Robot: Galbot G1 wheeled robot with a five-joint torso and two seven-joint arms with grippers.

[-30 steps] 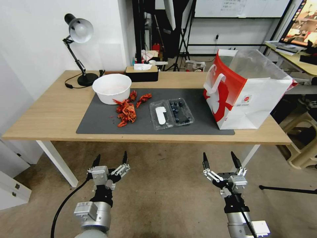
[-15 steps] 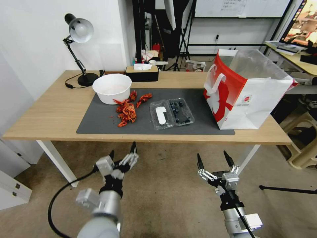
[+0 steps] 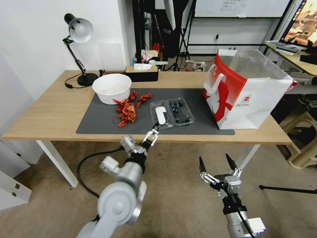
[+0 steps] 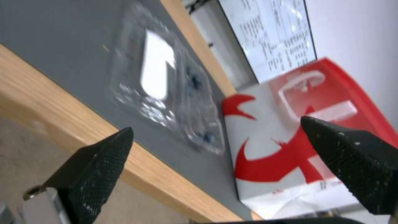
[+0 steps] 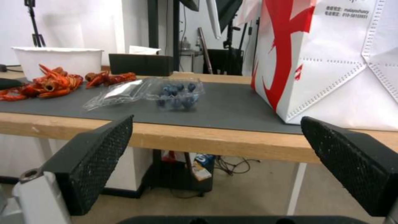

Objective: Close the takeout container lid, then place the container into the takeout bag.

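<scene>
A: Status? The left claw (image 3: 152, 130), jaws apart, hovers just below the clear plastic blueberry clamshell container (image 3: 171, 113), frame centre.

B: Hook its white-labelled clear lid (image 3: 160, 115) edge; fold rightward.

The takeout bag (image 3: 246, 96) is white with a red side panel and a red figure print, a small red logo on its front; the container (image 3: 180, 111) is clear, holding dark blue berries; the takeout container lid (image 3: 160, 115), at its nine o'clock, is clear with a white label; the mat (image 3: 99, 119) is dark grey; the table (image 3: 56, 109) is pale wood; the fingers (image 5: 89, 161) look black, dotted, perhaps textured.
</scene>
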